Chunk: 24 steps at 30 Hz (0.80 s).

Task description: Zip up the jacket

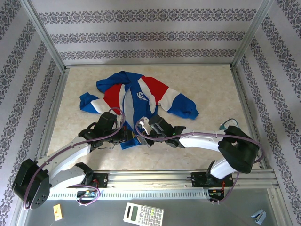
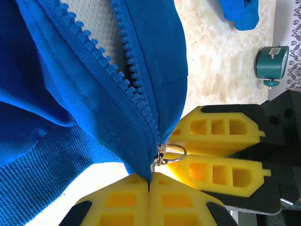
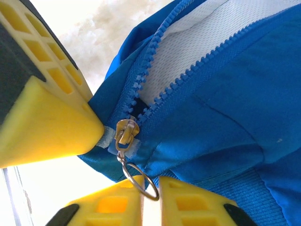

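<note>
The jacket [image 1: 136,96] lies spread on a pale, marble-patterned table [image 1: 207,84]. Its collar is toward the far side and its hem toward the near side, left of the table's middle. Its sleeves reach out to left and right. Walls [image 1: 141,37] papered in grey bands of dark ornament close the table in on three sides, with bare metal posts [image 1: 44,37] at the corners. A calculator [image 1: 143,214] lies on the grey ledge nearest the camera.

Both arms meet at the hem. The left gripper [image 2: 149,188] is pressed closed on the blue hem just below the zipper's foot. The teeth above it are still parted over white mesh lining.

The right gripper [image 3: 150,190] stands narrow. The wire ring [image 3: 141,181] hanging from the zipper slider [image 3: 126,132] sits at the gap between its yellow fingers [image 3: 197,202]. I cannot tell whether they actually pinch it.
</note>
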### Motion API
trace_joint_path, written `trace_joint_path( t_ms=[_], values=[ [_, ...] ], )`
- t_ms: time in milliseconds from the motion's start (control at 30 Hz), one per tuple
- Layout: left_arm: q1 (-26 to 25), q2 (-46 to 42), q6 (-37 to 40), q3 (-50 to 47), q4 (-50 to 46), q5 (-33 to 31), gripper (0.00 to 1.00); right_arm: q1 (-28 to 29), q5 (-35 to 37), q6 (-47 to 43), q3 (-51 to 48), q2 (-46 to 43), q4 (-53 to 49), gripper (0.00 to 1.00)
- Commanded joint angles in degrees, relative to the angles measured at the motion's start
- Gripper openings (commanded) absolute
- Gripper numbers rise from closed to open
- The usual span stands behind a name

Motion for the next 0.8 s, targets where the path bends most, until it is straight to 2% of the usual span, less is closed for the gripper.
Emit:
trace_joint_path(
  t_ms=[0,267,567,767],
  values=[
    [-0.92,-0.33,1.36,0.86,-0.96,-0.1,0.0,0.72,1.2,-1.16,0.48,-1.13,-1.07,0.12],
    [-0.91,-0.6,1.26,0.46,-0.8,-0.07,0.0,0.72,1.29,-1.75,0.7,-1.21,-1.16,0.08],
    [-0.91,-0.55,1.21,0.48,-0.87,0.2,0.0,0.72,1.9,-2.78,1.31,-0.14,-0.85,0.15],
    [-1.03,-0.16,1.25,0.52,-0.78,1.18,0.0,0.72,2.2,-4.38,1.66,-1.37,-0.9,0.03]
  ],
)
